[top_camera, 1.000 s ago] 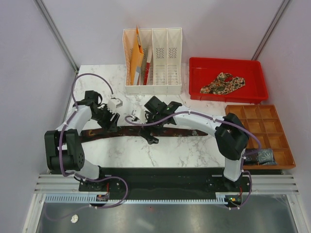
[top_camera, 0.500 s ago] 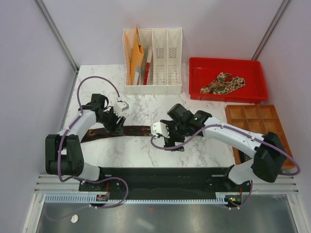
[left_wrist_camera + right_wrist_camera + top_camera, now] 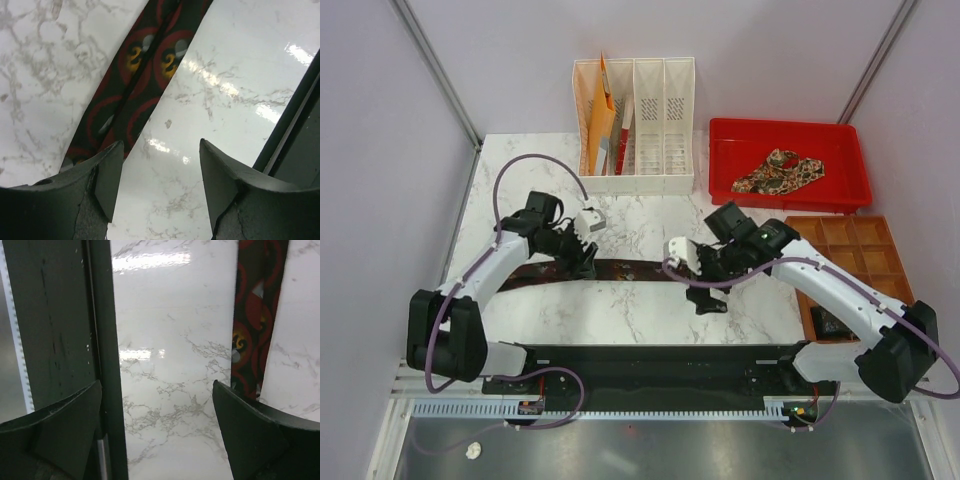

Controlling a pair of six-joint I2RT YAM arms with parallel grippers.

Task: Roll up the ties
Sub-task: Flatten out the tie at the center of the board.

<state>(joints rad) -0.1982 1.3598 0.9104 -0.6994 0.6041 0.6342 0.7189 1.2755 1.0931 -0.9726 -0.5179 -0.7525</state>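
Note:
A dark maroon tie (image 3: 620, 270) with red rings and small yellow motifs lies flat along the marble table (image 3: 620, 310). My left gripper (image 3: 582, 264) hovers open over its left part. In the left wrist view the tie (image 3: 135, 75) runs up from beside the left finger (image 3: 107, 175), and only bare marble lies between the jaws of this gripper (image 3: 160, 167). My right gripper (image 3: 706, 296) is open just in front of the tie's right end. The right wrist view has the tie (image 3: 257, 315) passing the right finger (image 3: 250, 430), with nothing held in the gripper (image 3: 157, 407). A tan paisley tie (image 3: 778, 172) lies bunched in the red tray (image 3: 790, 198).
A white file rack (image 3: 660, 130) with orange folders (image 3: 600, 120) stands at the back. A brown compartment box (image 3: 860, 250) sits at the right edge, with a dark item (image 3: 840, 325) in a near cell. The black base plate (image 3: 650, 360) borders the front.
Both arms swung to the right. The right gripper left the tie's middle and moved right to near its right end. The left gripper slid right along the tie.

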